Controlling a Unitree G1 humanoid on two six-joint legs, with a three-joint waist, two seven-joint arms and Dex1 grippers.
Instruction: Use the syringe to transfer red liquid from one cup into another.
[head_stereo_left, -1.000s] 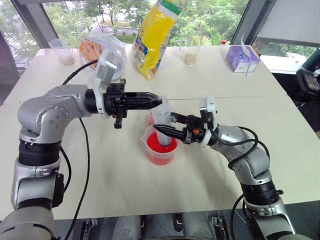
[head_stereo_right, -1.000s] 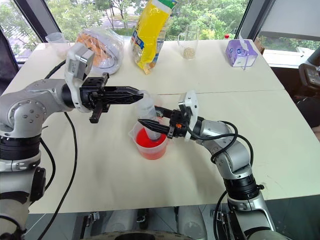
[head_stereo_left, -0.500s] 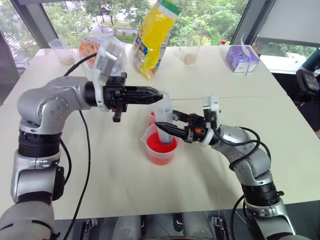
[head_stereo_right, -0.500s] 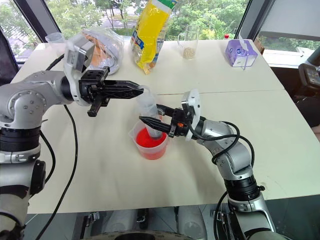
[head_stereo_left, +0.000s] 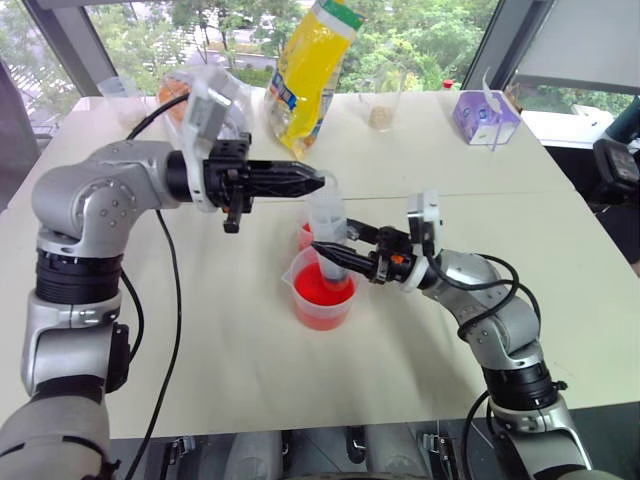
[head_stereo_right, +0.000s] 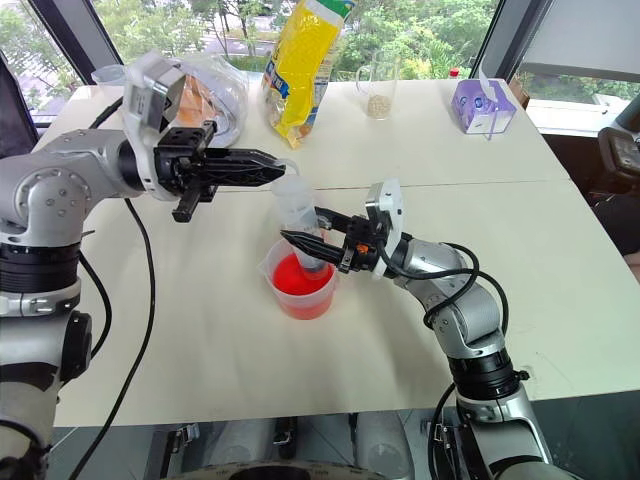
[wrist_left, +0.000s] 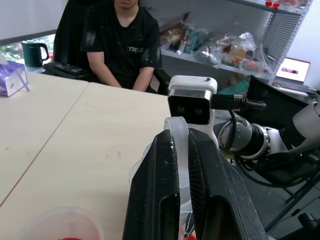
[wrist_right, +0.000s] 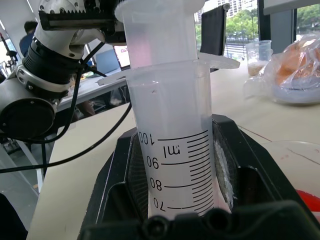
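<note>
Right tool (head_stereo_left: 322, 248) pinches the syringe (head_stereo_left: 326, 225) barrel upright at frame centre, tip down in the spouted beaker (head_stereo_left: 322, 292) of red liquid (head_stereo_left: 318, 291); left tool (head_stereo_left: 318, 183) clamps the plunger top — drawing-up looks underway, transfer to the small cup (head_stereo_left: 304, 237) still ahead.

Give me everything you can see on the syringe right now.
The syringe is large, of clear plastic, with black graduations printed on its thick barrel and a white plunger partly drawn out at the top. It stands nearly upright, leaning slightly, with its lower end down in the beaker of red liquid. The right hand clamps the barrel; the left hand grips the plunger's top.
</note>
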